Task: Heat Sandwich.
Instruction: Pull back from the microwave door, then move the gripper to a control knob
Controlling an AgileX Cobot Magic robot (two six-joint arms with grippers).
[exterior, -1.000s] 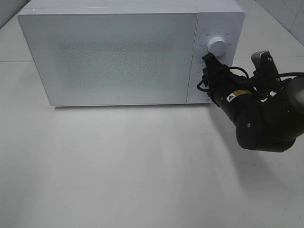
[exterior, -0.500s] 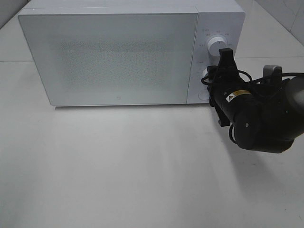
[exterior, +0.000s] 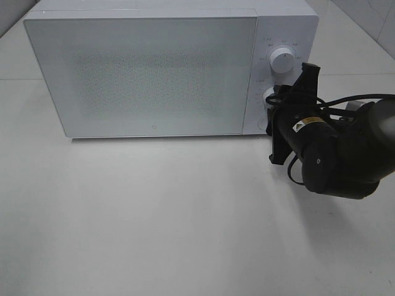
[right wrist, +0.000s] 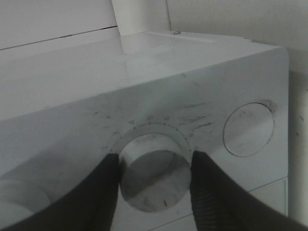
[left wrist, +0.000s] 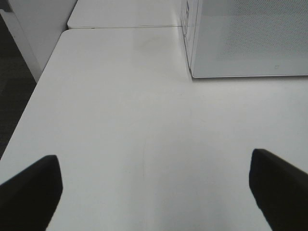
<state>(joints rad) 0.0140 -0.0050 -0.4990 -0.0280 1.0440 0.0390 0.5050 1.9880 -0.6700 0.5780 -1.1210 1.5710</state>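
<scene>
The step in hand looks like setting the heat: the white microwave (exterior: 148, 74) fills the upper part of the exterior view with its door (exterior: 142, 123) shut; the right gripper (right wrist: 154, 159) has its jaws closed on the lower dial (right wrist: 153, 185) of the control panel at the upper right of the frame, one finger pressed to each side; the upper dial (exterior: 282, 60) stands free just above it; a round button (right wrist: 249, 129) sits untouched beside the held dial; the sandwich shows in no view, and through the frosted door I cannot tell whether it lies inside, though the shut door suggests it; the next move calls for a wrist roll that turns the dial without the fingers slipping off its smooth rim; the left gripper (left wrist: 154, 161) hangs with jaws wide apart and empty over bare tabletop (exterior: 154, 216), the microwave's corner ahead of it; a tabletop edge with dark floor beyond runs near that arm; broad open room lies across the lower frame before the door.
</scene>
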